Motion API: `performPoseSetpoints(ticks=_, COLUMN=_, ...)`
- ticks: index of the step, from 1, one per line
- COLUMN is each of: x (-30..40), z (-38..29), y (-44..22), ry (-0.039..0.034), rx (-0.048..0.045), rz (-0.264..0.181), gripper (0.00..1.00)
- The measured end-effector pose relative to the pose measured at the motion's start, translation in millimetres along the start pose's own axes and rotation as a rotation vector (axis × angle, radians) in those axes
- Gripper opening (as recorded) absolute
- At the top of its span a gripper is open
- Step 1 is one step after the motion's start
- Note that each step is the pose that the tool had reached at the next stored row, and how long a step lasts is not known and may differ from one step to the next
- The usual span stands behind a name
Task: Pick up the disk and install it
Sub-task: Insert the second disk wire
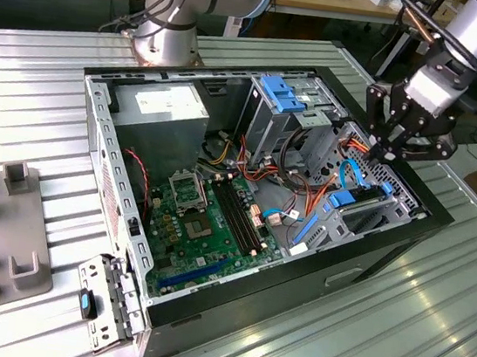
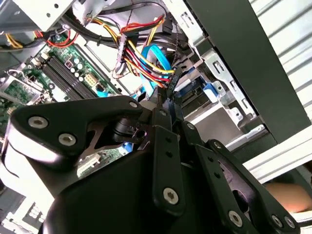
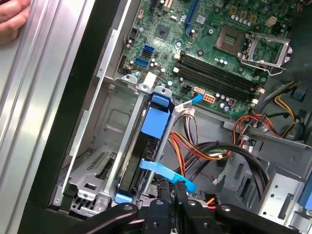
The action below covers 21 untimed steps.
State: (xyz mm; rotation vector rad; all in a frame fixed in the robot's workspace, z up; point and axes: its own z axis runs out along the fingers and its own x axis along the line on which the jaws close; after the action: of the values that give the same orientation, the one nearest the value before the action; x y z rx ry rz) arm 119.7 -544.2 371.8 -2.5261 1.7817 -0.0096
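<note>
In the exterior view, an open black computer case (image 1: 218, 202) lies on its side on a ribbed metal bench (image 1: 35, 117), filling the middle of the frame. The disk (image 1: 360, 205) sits right of centre, standing on edge in a metal bay near the case's right wall: a dark slab edged in bright blue, with much of its body hidden by the bay and by a blue cable (image 1: 348, 171) looping over it. The hand (image 1: 399, 140), black and many-linked, hangs in the upper right just above the disk, its fingertips drawn close together; the arm behind it is cut off by the frame edge. A green motherboard (image 1: 206, 227) covers the case floor at lower centre. In the second wrist view, the hand's (image 2: 165, 105) dark body blocks the lower half of the frame, its fingers meeting at a narrow tip among red, yellow and blue wires; whether they pinch anything is hard to make out. In the first wrist view, the disk (image 3: 146, 161) stands left of centre, a dark grey edge held in blue plastic rails inside its silvery cage. The hand (image 3: 171, 190) at the bottom edge has its fingertips nearly closed beside a blue cable, just right of the disk's lower end. A person's fingers (image 3: 12, 17) show in the upper left corner.
</note>
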Motion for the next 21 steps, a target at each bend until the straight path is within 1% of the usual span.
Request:
performPoseSetpoints(ticks=2, x=0.9, z=0.5, y=0.4, ry=0.0053, rx=-0.0006, rz=0.033, gripper=0.16)
performPoseSetpoints(ticks=4, x=1.9, z=0.7, y=0.7, ry=0.0071, rx=-0.0007, rz=0.045, gripper=0.16)
performPoseSetpoints(ticks=7, x=2.2, z=1.3, y=0.9, ry=0.0202, rx=-0.0029, rz=0.104, gripper=0.16)
performPoseSetpoints(ticks=11, x=2.2, z=1.5, y=0.9, ry=0.0291, rx=-0.0041, rz=0.158, gripper=0.16)
performPoseSetpoints(ticks=13, x=2.3, z=1.9, y=0.9, ry=0.0359, rx=-0.0048, rz=0.204, gripper=0.16)
performPoseSetpoints(ticks=14, x=4.7, z=2.9, y=1.9, ry=0.0394, rx=-0.0050, rz=0.237, gripper=0.16)
performPoseSetpoints(ticks=16, x=6.8, z=3.1, y=2.7, ry=0.0397, rx=-0.0050, rz=0.240, gripper=0.16)
performPoseSetpoints(ticks=17, x=10.1, z=4.0, y=4.8, ry=0.0397, rx=-0.0048, rz=0.240, gripper=0.16)
performPoseSetpoints(ticks=18, x=12.0, z=6.8, y=9.8, ry=0.0403, rx=-0.0006, rz=0.240, gripper=0.16)
performPoseSetpoints(ticks=19, x=12.3, z=8.3, y=12.5, ry=0.0415, rx=0.0032, rz=0.240, gripper=0.16)
performPoseSetpoints(ticks=20, x=12.5, z=9.7, y=15.4, ry=0.0432, rx=0.0111, rz=0.240, gripper=0.16)
performPoseSetpoints(ticks=21, x=12.5, z=10.4, y=16.9, ry=0.0450, rx=0.0188, rz=0.240, gripper=0.16)
